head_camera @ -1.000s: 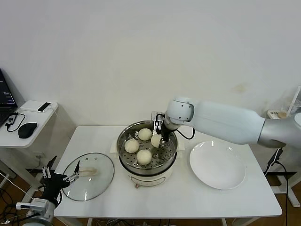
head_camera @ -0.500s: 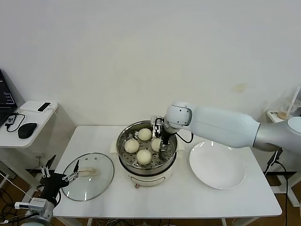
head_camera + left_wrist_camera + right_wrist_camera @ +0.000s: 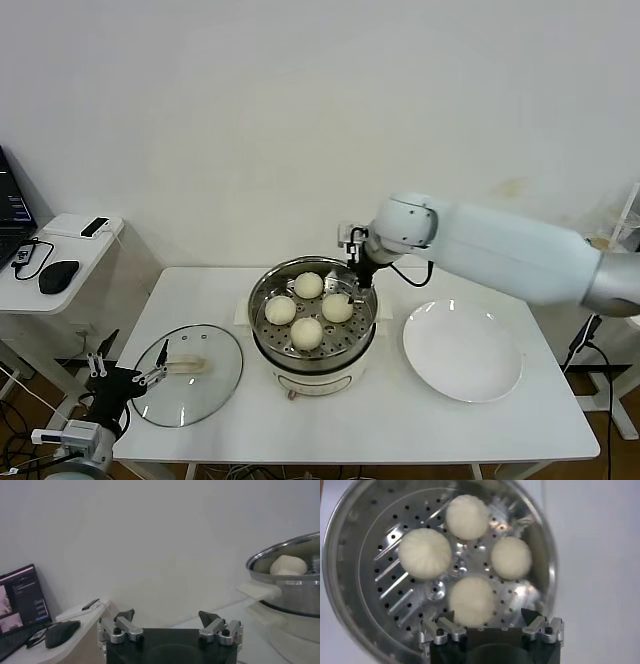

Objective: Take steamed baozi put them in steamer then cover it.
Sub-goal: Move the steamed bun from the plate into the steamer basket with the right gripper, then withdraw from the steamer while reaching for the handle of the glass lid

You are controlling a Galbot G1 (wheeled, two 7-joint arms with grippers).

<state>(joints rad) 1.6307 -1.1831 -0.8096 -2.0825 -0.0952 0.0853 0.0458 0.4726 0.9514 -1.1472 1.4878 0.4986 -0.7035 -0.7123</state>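
- Two grippers are yours to check: the right gripper (image 3: 352,281) hangs over the back right rim of the steamer (image 3: 268,340), jaws spread wide and holding nothing (your right wrist view shows both fingertips (image 3: 444,617) apart with only air between them).
- Below it, four baozi (image 3: 472,601) sit on the perforated tray inside the steamer; none touches the gripper. In the head view you see them as a loose cluster, one at the back, one left, one right, one in front.
- The right arm (image 3: 500,250) reaches in from the right, above the white plate (image 3: 462,352), which lies on the table just right of the steamer.
- The cover (image 3: 190,373) lies flat on the table (image 3: 400,430) to the left of the steamer, handle up, apart from the pot.
- Your left gripper (image 3: 125,378) is parked high at the table's front left corner, near the cover's edge but not on it, fingers (image 3: 124,616) released and spread.
- Farther left, a side desk (image 3: 60,255) carries a mouse (image 3: 58,276) and a laptop (image 3: 22,592).
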